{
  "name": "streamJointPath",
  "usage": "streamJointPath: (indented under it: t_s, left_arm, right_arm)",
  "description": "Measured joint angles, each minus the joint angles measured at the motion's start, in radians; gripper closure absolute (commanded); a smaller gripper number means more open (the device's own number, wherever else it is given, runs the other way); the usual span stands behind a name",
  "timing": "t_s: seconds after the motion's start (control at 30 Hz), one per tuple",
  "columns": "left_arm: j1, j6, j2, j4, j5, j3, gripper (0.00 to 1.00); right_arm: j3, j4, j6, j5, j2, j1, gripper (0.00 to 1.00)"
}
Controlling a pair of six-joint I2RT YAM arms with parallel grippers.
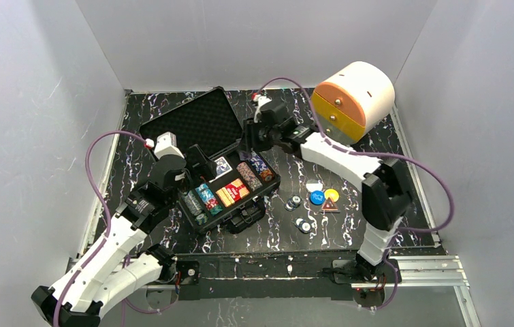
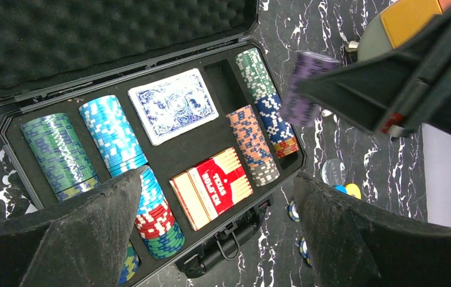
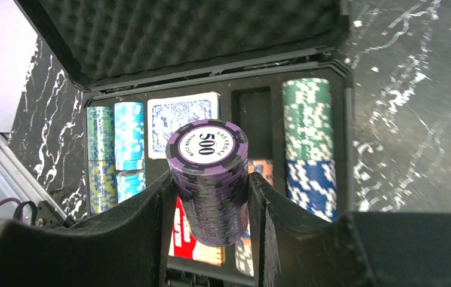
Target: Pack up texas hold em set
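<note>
The black case (image 1: 193, 122) lies open, its foam lid (image 2: 91, 36) tipped back. Its tray holds rows of multicoloured chips (image 2: 112, 137), a blue-backed card deck (image 2: 173, 104) and a red Texas Hold'em card box (image 2: 211, 186). One narrow slot (image 3: 254, 113) is empty. My right gripper (image 3: 212, 179) is shut on a purple chip stack (image 3: 208, 149), held above the tray's right part (image 1: 250, 139). Above the tray's near-left part, my left gripper (image 2: 217, 179) stands open and empty (image 1: 201, 163).
Loose chips (image 1: 295, 202) (image 1: 303, 225) lie on the marbled tabletop right of the case, beside blue (image 1: 316, 198) and yellow (image 1: 332, 195) round buttons and a red triangle (image 1: 329, 205). A cream-and-orange round drawer box (image 1: 352, 99) stands at the back right. White walls enclose three sides.
</note>
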State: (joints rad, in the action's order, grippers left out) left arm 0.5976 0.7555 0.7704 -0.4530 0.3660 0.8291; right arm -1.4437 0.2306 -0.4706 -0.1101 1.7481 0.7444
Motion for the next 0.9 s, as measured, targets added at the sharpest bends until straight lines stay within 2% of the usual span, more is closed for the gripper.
streamJointPath:
  t_s: [0.3, 0.53, 0.9]
  left_arm:
    - [0.000, 0.011, -0.008, -0.012, 0.000, 0.000, 0.04]
    - [0.000, 0.011, -0.010, -0.021, 0.003, -0.001, 0.04]
    - [0.000, 0.011, -0.032, -0.027, 0.027, -0.004, 0.03]
  right_arm:
    - [-0.184, 0.017, 0.060, 0.115, 0.199, 0.104, 0.63]
    - [-0.260, 0.063, 0.114, 0.190, 0.286, 0.106, 0.63]
    - [-0.381, 0.193, 0.172, 0.209, 0.383, 0.102, 0.60]
